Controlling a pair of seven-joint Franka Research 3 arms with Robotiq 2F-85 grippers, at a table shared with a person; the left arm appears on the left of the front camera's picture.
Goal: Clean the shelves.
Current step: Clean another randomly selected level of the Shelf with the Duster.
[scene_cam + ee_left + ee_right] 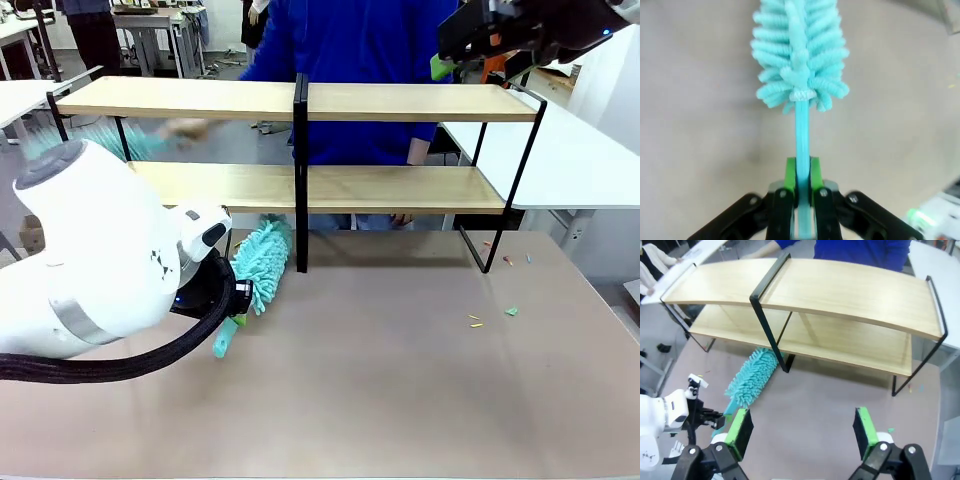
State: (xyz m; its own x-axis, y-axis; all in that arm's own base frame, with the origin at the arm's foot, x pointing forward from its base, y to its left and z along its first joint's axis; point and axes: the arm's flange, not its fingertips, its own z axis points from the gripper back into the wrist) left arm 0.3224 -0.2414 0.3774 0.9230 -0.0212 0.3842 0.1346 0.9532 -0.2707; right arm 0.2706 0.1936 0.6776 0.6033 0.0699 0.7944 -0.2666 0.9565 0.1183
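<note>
Left claw [800, 172] clamped on the handle [801, 135] of a fluffy teal chenille duster [799, 55]. Its head points toward the central upright [301, 170] of the black-framed wooden two-tier shelves [400, 188], just ahead. Right claw [802, 432] wide, empty, farther off.

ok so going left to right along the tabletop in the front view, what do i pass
white left arm → teal duster → shelves' central black upright → small coloured scraps lying on the table
</note>
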